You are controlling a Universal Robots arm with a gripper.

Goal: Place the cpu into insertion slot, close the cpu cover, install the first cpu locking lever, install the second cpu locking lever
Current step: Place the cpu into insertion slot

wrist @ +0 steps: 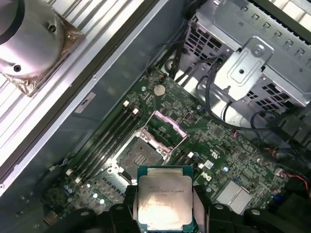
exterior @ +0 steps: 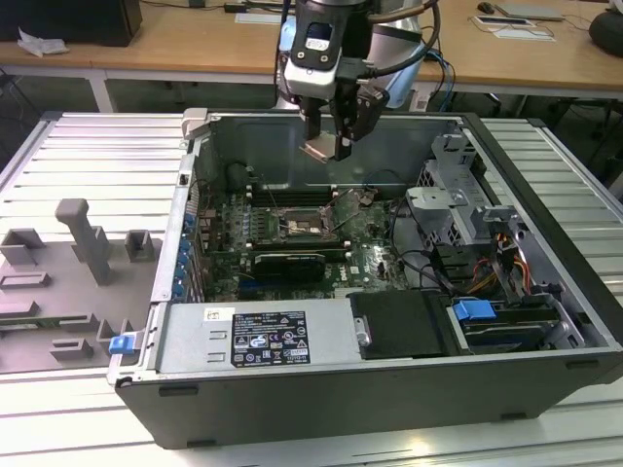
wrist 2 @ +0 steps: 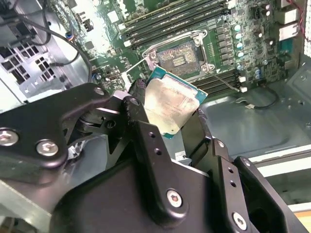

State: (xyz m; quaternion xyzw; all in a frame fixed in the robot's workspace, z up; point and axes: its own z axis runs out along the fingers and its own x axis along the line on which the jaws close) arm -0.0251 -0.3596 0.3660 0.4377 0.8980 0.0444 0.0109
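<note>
The cpu hangs in the air, clamped by its edges between the fingers of the gripper, above the open computer case on the bench. Below it the insertion slot lies bare, with the cpu cover swung up beside it.

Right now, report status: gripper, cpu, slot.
Gripper shut on cpu, high over the board. Slot uncovered, cover tilted up beside it. Nothing seen between cpu and slot.
</note>
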